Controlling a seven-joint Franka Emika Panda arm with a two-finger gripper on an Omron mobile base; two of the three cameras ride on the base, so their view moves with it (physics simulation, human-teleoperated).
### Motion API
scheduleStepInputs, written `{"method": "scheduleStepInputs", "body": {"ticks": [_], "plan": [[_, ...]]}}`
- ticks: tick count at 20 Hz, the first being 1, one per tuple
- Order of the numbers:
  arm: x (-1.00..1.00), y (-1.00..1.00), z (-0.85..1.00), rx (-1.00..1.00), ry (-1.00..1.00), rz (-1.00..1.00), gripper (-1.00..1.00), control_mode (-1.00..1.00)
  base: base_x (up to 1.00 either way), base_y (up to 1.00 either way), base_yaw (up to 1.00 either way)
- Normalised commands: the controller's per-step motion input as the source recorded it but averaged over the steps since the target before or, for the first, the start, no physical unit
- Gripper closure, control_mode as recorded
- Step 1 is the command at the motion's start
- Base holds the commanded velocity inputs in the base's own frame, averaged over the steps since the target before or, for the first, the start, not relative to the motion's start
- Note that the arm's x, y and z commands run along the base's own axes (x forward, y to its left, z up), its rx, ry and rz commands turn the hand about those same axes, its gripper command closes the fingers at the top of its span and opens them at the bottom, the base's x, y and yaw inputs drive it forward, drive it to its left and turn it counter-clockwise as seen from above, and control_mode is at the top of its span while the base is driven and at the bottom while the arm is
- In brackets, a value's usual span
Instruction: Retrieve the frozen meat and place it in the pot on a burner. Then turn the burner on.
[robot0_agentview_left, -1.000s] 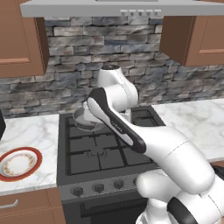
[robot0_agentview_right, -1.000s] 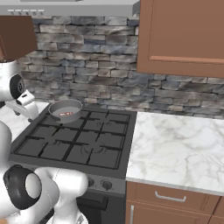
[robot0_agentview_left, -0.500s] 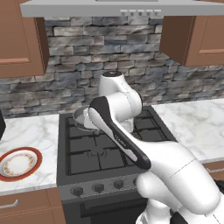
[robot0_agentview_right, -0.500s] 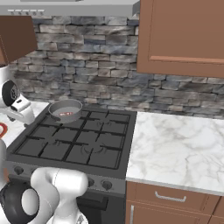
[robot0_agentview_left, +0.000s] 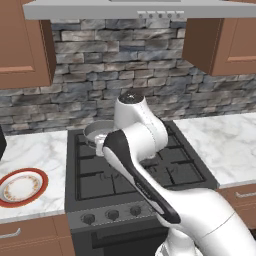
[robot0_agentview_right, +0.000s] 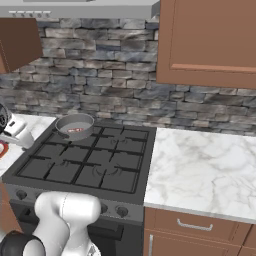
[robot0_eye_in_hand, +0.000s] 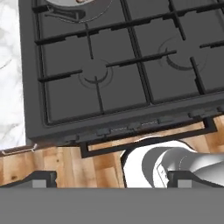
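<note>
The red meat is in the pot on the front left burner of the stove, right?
Not quite. The meat is in the pot, but the pot sits on the back left burner of the stove, by the stone wall. The right base view shows it.

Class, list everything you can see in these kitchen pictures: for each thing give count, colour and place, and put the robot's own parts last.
pot: 1, grey, rear left burner of the stove
frozen meat: 1, dark red, inside the pot
stove: 1, black, between the counters
knobs: row, dark, stove front
plate: 1, white with orange-red rim, left counter
counters: 2, white marble, either side of the stove
cabinets: brown, on the wall
arm: 1, white, over the stove
pincer: 1, dark tips apart, above the stove front
</note>
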Motion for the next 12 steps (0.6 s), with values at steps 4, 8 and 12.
{"method": "scheduleStepInputs", "body": {"ticks": [4, 8, 12], "plan": [[-0.46, 0.0, -0.3, -0.03, -0.23, 0.11, -1.0, -1.0, 0.0, 0.0, 0.0], [-0.48, 0.0, -0.36, -0.03, -0.22, 0.12, -1.0, -1.0, 0.0, 0.0, 0.0], [-0.52, 0.02, -0.28, -0.04, -0.21, 0.13, -1.0, -1.0, 0.0, 0.0, 0.0]]}}
